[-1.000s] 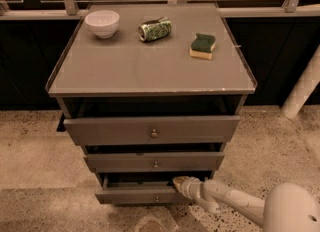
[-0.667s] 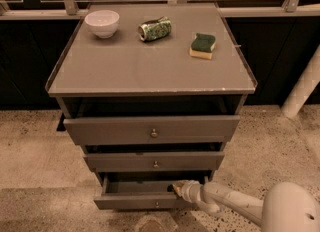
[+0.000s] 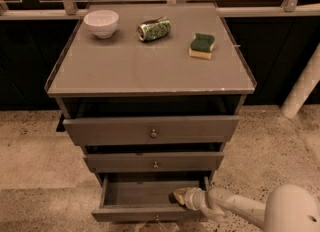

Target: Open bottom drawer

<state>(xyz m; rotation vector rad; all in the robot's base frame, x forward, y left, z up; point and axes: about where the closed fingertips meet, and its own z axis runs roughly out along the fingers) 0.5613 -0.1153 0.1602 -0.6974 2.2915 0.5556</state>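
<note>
The bottom drawer [image 3: 131,213] of the grey cabinet [image 3: 150,71] stands pulled out well past the two drawers above it, and its bare inside shows. Its small round knob [image 3: 156,218] sits at the lower edge of the view. My gripper [image 3: 179,196] comes in from the lower right on a white arm [image 3: 235,209]. It rests at the drawer's top front edge, right of the middle, with its tip just inside the drawer. The middle drawer [image 3: 155,161] and the top drawer [image 3: 150,130] each stick out a little.
On the cabinet top lie a white bowl [image 3: 101,23], a crushed green can [image 3: 154,28] and a green-and-yellow sponge [image 3: 202,45]. A white post [image 3: 302,88] stands at the right. Speckled floor surrounds the cabinet, and a railing runs behind it.
The bottom drawer has slid further out toward the camera, and my gripper has moved with it, toward the front and slightly down in the view.
</note>
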